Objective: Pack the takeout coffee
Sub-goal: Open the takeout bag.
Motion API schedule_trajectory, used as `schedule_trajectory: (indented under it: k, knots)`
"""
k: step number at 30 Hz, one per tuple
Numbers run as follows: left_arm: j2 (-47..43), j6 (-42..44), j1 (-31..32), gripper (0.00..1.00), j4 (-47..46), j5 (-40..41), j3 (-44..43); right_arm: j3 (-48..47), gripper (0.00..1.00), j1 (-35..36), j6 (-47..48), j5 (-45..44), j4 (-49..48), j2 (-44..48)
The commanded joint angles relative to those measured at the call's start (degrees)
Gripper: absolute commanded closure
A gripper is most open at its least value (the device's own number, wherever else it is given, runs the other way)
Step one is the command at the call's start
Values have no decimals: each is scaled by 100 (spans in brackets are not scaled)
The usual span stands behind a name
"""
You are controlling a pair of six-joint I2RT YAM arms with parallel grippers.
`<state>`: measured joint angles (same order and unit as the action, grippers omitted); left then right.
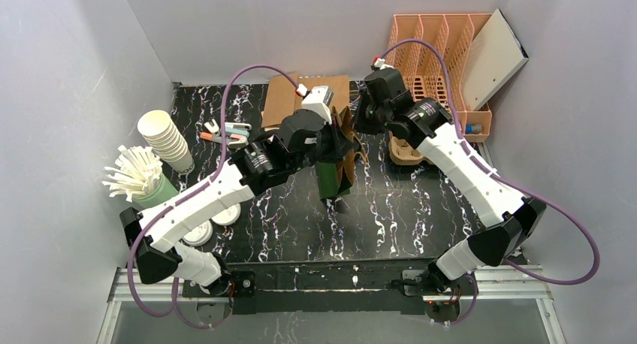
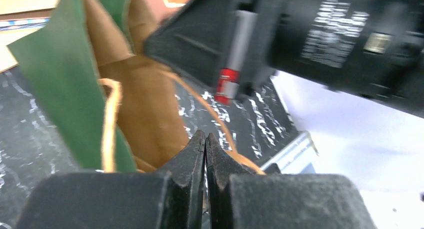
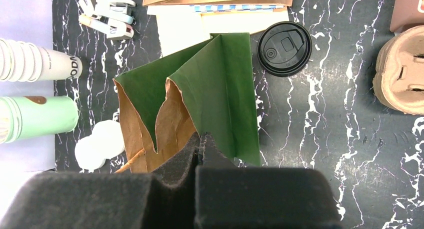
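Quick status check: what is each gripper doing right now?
Left gripper: jaws closed, empty, fingertips beside the green-and-brown paper bag.
Right gripper: jaws closed on the same bag's green edge.

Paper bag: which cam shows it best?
Right wrist: the paper bag sits mid-frame from above, green outside and brown inside both clear. Top external shows it small, partly behind the left arm. Left wrist shows only a blurred close-up slice with a handle.
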<state>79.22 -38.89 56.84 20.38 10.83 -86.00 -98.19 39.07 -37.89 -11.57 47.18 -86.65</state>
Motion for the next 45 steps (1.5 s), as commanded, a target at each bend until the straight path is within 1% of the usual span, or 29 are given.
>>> schedule_trajectory:
  k: [1, 6, 12, 15, 18, 22, 26, 29, 33, 38, 42, 45]
  knots:
    - [-82, -50, 12, 100, 0, 1236, 226, 45, 99, -13, -107, -69, -339, 314]
    - [329, 68, 12, 100, 57, 1461, 251, 55, 99, -12, -138, -54, -341, 348]
    - [943, 124, 18, 100, 560, 1871, -147, 84, 99, -13, -170, -17, -349, 437]
    - [1093, 261, 16, 100, 700, 2015, -296, 122, 99, -13, -188, 24, -371, 492]
    - [1121, 482, 4, 100, 728, 2150, -314, 137, 99, -13, -193, 90, -393, 558]
    - [1169, 983, -6, 100, 709, 2065, -251, 110, 99, -13, -199, 111, -402, 612]
    - [1053, 1164, -6, 100, 373, 1934, 179, 156, 99, -9, -267, 156, -495, 685]
    - [745, 1291, -4, 100, -160, 1886, 814, 207, 99, -12, -338, 213, -621, 745]
    - [331, 1612, 2, 100, -647, 2012, 1418, 112, 99, -13, -401, 114, -578, 715]
    - [145, 2053, 11, 100, -815, 1652, 1715, 56, 99, -7, -410, -110, -582, 681]
    - [85, 2335, 15, 100, -702, 1820, 1876, -180, 99, -9, -387, -181, -451, 607]
    - [129, 2672, 12, 100, -582, 1762, 1868, -298, 99, -11, -386, -170, -414, 610]
